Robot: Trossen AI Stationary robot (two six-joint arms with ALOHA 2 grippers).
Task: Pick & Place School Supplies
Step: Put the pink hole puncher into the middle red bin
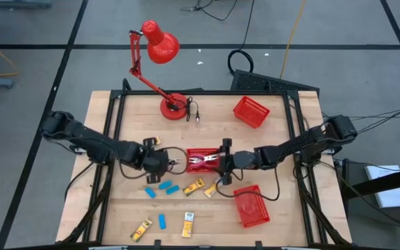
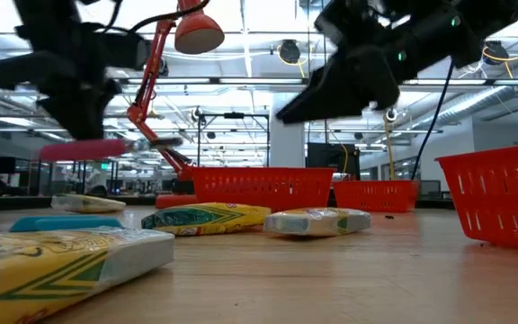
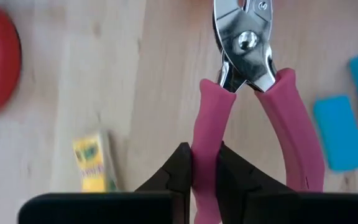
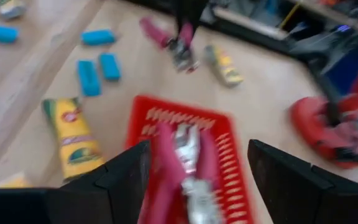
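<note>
Pale wooden tabletop point(image 1: 269, 208) carried scattered yellow-and-white packets point(image 1: 187, 224) and blue blocks point(image 1: 162, 221) nearest the front edge. Farther in, the left end effector point(image 3: 202, 163) pinched one pink handle of a plier tool point(image 3: 247, 46) (likely bound for the centre basket point(image 1: 198, 152)), while the right end effector point(image 4: 197, 165) hung spread wide over that basket, where two more red-handled tools point(image 4: 185, 152) lay. Beyond stood a red desk lamp point(image 1: 160, 43).

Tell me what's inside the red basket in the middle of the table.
The middle basket holds two pink-handled metal tools, lying on the mesh floor. The right gripper hovers open above it, so part of the basket floor is covered from above.
</note>
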